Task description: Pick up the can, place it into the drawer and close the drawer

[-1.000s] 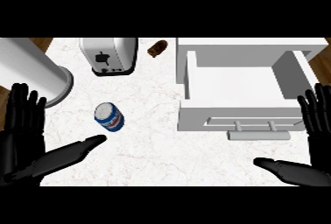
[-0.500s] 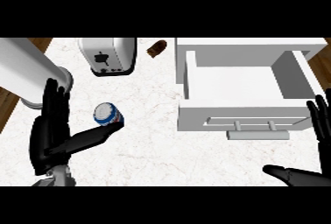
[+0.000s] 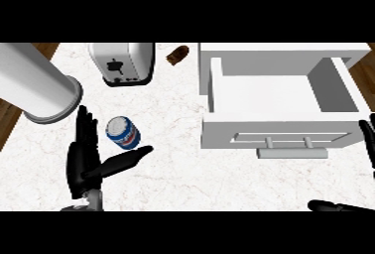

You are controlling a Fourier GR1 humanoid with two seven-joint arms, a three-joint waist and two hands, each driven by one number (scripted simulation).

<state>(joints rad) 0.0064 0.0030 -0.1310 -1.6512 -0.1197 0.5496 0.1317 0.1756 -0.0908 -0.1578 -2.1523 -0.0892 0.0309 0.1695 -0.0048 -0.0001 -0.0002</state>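
Since a second ago the left hand [image 3: 86,161] has swung in from the counter's lower left edge and now stands beside the can [image 3: 123,133], which has not shifted. Its fingers are straight and spread, pointing toward 12 o'clock along the can's left side, while the thumb reaches out toward 2 o'clock just under the can's lower end; nothing is clasped yet, and whether any finger touches the can cannot be told. From the palm, the can lies at about 1 o'clock, sitting in the open fork between fingers and thumb. It rests on the counter [image 3: 176,178], standing upright, its lid facing up. The right hand [image 3: 370,149] shows only as straight fingertips at the right edge, resting well apart from the can, so the left is plainly the nearer. The drawer [image 3: 278,134] stands open at 3 o'clock from the can, well apart, its inside bare. Closing the fingers round the can looks like the next move.
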